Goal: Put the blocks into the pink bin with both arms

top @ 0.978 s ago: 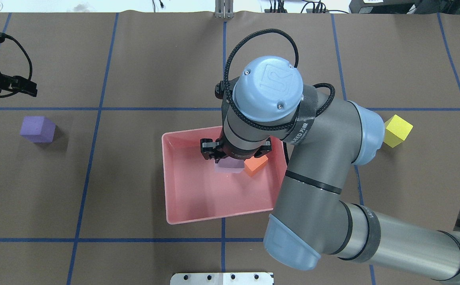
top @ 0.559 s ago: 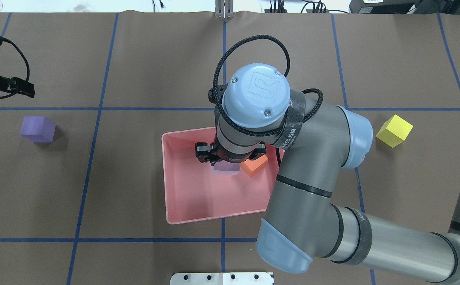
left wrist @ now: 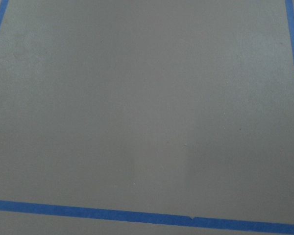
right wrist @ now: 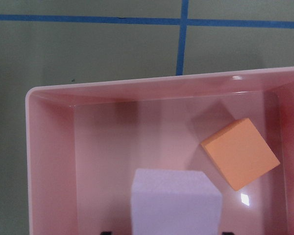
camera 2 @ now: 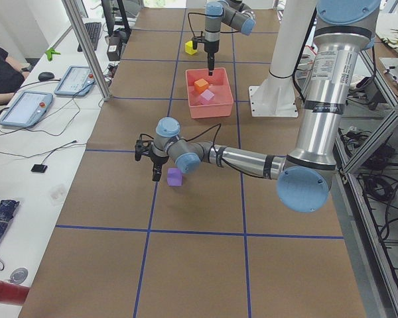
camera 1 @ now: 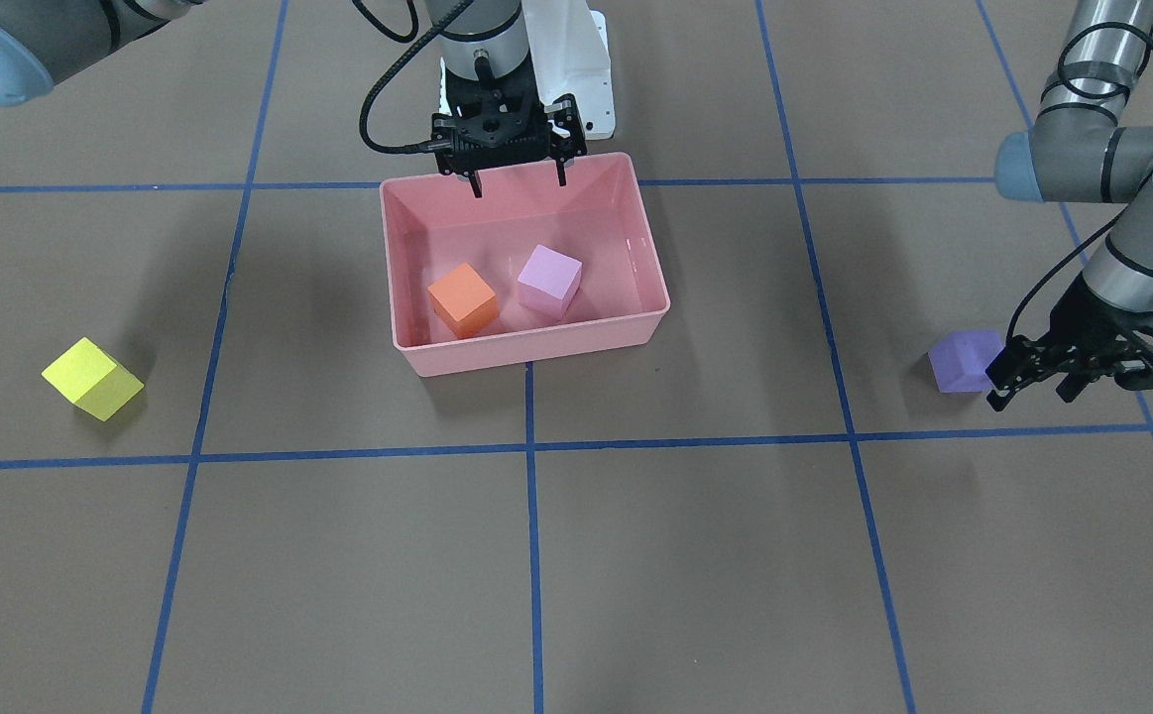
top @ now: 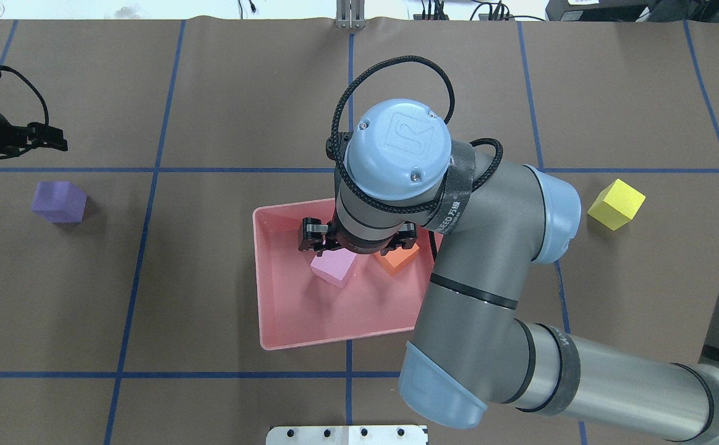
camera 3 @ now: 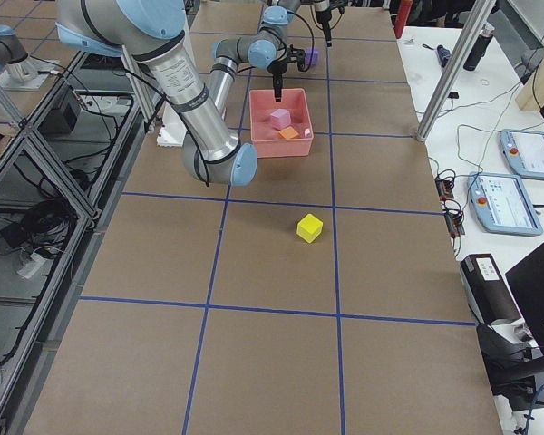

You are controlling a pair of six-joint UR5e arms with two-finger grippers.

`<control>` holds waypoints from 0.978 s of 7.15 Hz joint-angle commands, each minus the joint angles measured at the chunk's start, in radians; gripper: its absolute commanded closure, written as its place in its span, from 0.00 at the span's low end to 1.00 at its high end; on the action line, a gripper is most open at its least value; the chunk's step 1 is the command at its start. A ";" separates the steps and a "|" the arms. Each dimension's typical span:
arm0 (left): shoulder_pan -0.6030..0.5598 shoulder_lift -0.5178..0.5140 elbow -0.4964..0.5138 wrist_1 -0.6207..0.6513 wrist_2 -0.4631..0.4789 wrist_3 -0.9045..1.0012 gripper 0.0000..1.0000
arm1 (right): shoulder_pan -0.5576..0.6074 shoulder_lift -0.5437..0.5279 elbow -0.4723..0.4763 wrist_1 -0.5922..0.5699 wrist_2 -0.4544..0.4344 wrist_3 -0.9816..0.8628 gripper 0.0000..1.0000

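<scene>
The pink bin (camera 1: 526,357) stands at mid-table and holds the orange block (camera 1: 462,297) and the light pink-lilac block (camera 1: 548,281) side by side; both also show in the right wrist view (right wrist: 240,152) (right wrist: 176,200). My right gripper (camera 1: 519,188) hangs open and empty above the bin. The purple block (camera 1: 961,361) lies on the table on my left side. My left gripper (camera 1: 1032,392) is open and empty, hovering just beside it, on the side away from the bin. The yellow block (camera 1: 92,379) lies on the table on my right side, away from both grippers.
Blue tape lines divide the brown table into squares. The white base pedestal (camera 1: 586,69) stands just behind the bin. The large right arm (top: 489,278) covers the bin's right part in the overhead view. A desk with tablets (camera 2: 26,106) runs along the far side.
My right gripper has opened and let go of the pink-lilac block, which now lies turned on the bin floor next to the orange block. My left gripper has shifted slightly.
</scene>
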 commanded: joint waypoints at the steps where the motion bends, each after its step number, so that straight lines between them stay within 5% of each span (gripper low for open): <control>1: 0.032 0.003 -0.004 -0.016 0.012 -0.003 0.00 | 0.013 0.000 0.041 -0.024 0.002 0.013 0.01; 7: 0.110 0.116 -0.073 -0.017 0.052 0.055 0.00 | 0.285 -0.101 0.099 -0.107 0.108 -0.137 0.01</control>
